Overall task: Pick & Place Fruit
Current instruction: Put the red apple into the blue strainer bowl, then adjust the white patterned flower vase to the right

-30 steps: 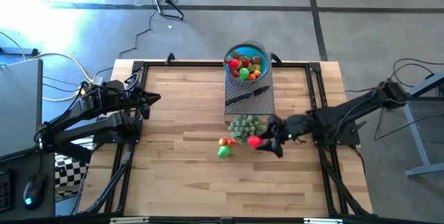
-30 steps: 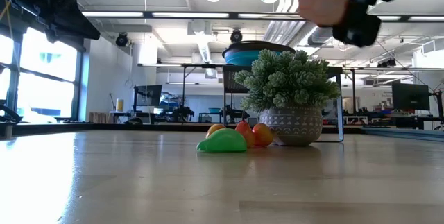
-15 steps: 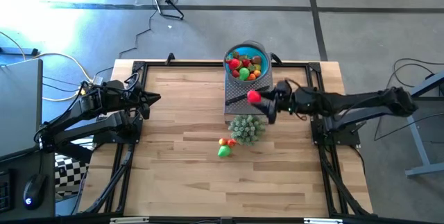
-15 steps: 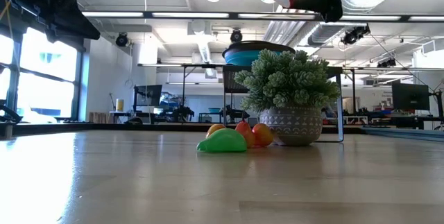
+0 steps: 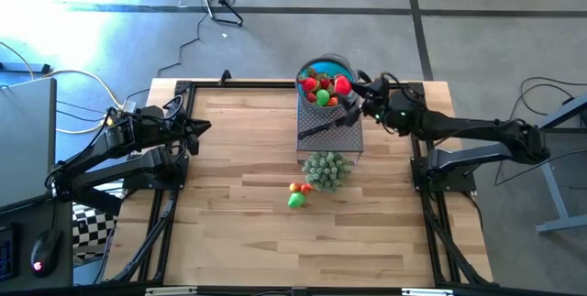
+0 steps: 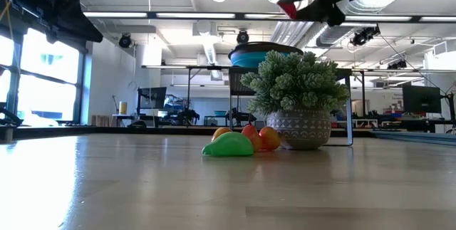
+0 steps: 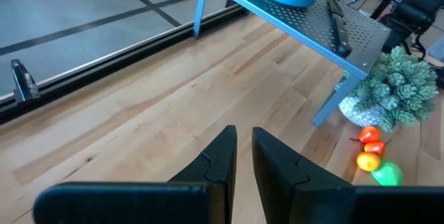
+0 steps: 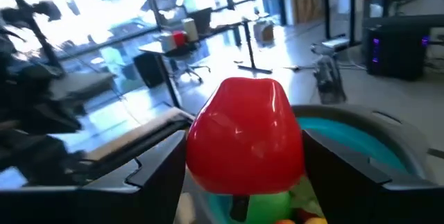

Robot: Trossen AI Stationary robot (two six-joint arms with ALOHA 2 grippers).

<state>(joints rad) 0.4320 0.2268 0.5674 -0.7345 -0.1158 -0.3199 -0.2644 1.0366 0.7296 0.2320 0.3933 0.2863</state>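
We have a red fruit [image 8: 244, 135] clamped in our right pincer [image 5: 349, 91], which hangs over the blue bowl [image 5: 313, 68] at about twelve o'clock on the desk [image 5: 238, 149]. In the right wrist view the fruit fills the gap between the two fingers, with the bowl's rim and a green fruit just beneath it.

The risk we see is in the drop. The bowl already holds a heap of red, orange, yellow and green fruits, so a release from this height could let the red fruit bounce off the pile and roll over the rim. The pincer also looks to sit toward the bowl's three o'clock side rather than over its middle, so an early release might clip the edge. The bowl stands on a grey perforated rack [image 5: 344, 136] beside a black-handled knife [image 5: 323, 127]; a low pass could nudge either.

Our left pincer [image 5: 204, 131] waits at about nine o'clock, its fingers nearly together and holding nothing.

Fruits not yet in the bowl lie on the desk near the centre: a green one [image 5: 295, 201], with red and orange ones [image 5: 301, 187] touching it, all just beside the potted plant [image 5: 326, 169]. That plant stands close enough that it may crowd the later picks.
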